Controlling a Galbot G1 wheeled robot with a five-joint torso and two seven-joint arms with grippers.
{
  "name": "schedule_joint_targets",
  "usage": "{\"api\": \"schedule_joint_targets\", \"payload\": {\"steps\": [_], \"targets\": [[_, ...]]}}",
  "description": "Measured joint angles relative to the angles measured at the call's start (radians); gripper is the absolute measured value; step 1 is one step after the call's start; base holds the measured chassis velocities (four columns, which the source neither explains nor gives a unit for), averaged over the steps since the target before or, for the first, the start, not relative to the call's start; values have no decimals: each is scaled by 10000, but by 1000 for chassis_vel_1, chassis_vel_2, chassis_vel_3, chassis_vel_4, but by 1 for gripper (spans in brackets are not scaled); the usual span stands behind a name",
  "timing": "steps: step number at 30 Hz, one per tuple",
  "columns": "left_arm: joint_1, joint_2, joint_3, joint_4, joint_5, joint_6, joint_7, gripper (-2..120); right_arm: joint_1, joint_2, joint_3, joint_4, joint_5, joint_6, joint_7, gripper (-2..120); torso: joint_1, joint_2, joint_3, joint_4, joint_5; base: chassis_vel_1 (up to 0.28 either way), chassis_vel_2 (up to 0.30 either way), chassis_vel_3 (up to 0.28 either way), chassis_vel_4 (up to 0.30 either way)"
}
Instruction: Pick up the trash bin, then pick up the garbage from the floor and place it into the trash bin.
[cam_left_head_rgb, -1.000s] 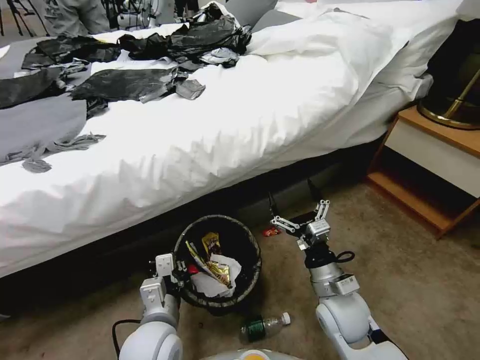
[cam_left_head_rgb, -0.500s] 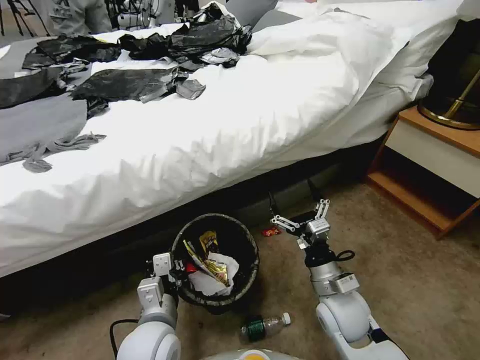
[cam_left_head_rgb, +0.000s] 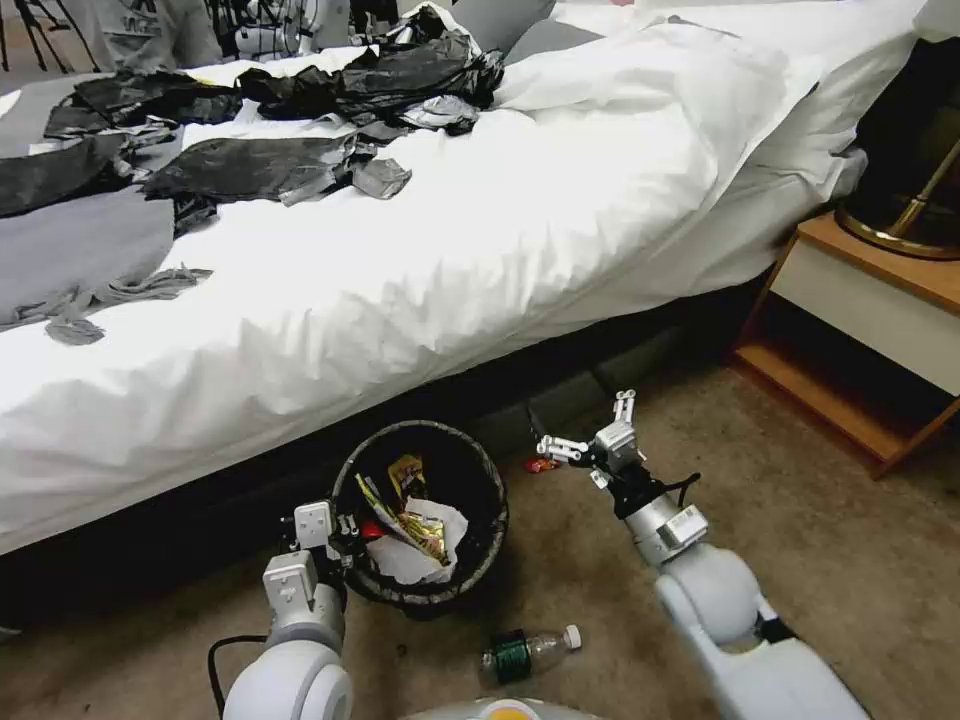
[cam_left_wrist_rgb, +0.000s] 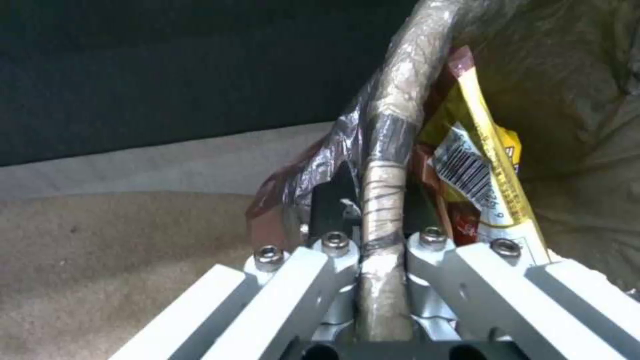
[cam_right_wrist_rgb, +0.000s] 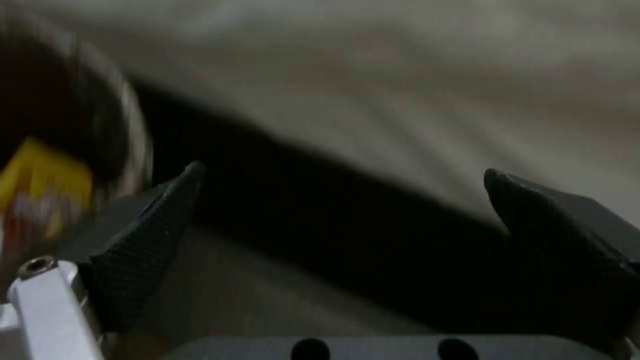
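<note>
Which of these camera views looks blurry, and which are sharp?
Right wrist view: smeared, its open right claw facing the side of the bed. Left wrist view: crisp on the left claw clamping the trash bin rim. Head view: sharp, dark shadow under the bed.

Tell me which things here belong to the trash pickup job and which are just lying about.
Part of the job:
- trash bin, rim clamped by the left end effector
- wrappers and tissue inside it
- red wrapper on the carpet, by the open right end effector
- bottle on the carpet

Just lying about:
- dark clothes on the bed
- nightstand
</note>
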Motion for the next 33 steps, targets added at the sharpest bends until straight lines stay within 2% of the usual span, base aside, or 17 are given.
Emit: {"api": "schedule_joint_targets", "payload": {"steps": [1, 3, 4, 6, 9, 10, 11, 14, 21, 25, 33], "targets": [[-5, 2, -8, 0, -3, 5, -3, 0, 145, -83, -48, -264, -19, 30, -220, 100, 0, 0, 0, 0, -1, 0, 0, 0, 0], [-39, 2, -25, -1, -12, 31, -10, 0, 752, -298, -272, -1516, -134, 171, -1309, 100, 0, 0, 0, -1, 0, 0, 0, 0, 0], [-39, 2, -25, -1, -12, 31, -10, 0, 752, -298, -272, -1516, -134, 171, -1309, 100, 0, 0, 0, -1, 0, 0, 0, 0, 0], [-43, -22, -18, 1, -6, 44, -19, 0, 1136, -298, -435, -2321, -350, 330, -1986, 100, 0, 0, 0, -1, -3, 0, 0, 0, 0], [-40, -41, -7, 12, 6, 46, -27, 0, 1366, -237, -538, -2841, -558, 420, -2348, 100, 0, 0, 0, -2, -2, 0, 0, 0, 0], [-31, -64, 9, 30, 20, 48, -36, 0, 1645, -44, -596, -3494, -822, 588, -2675, 100, 0, 0, 0, -2, -2, 0, 0, 0, 0], [-31, -64, 9, 30, 20, 48, -36, 0, 1645, -44, -596, -3494, -822, 588, -2675, 100, 0, 0, 0, -2, -2, 0, 0, 0, 0], [-7, -89, 35, 44, 47, 49, -54, 0, 2170, 377, -624, -4803, -1124, 812, -3057, 100, 0, 0, 0, 0, -1, 0, 0, 0, 0], [21, -108, 46, 44, 74, 49, -60, 0, 2732, 768, -711, -6262, -1035, 1029, -3190, 100, 0, 0, 0, -2, -4, 0, 0, 0, 0], [20, -119, 68, 45, 105, 48, -60, 0, 2941, 963, -757, -6644, -1017, 1092, -3169, 100, 1, -1, 0, -3, -4, 0, 0, 0, 0], [113, -170, 127, 42, 220, 11, -61, 0, 3823, 1673, -867, -8088, -1357, 1306, -2850, 100, 1, 0, 0, -1, -4, 0, 0, 0, 0]]}}
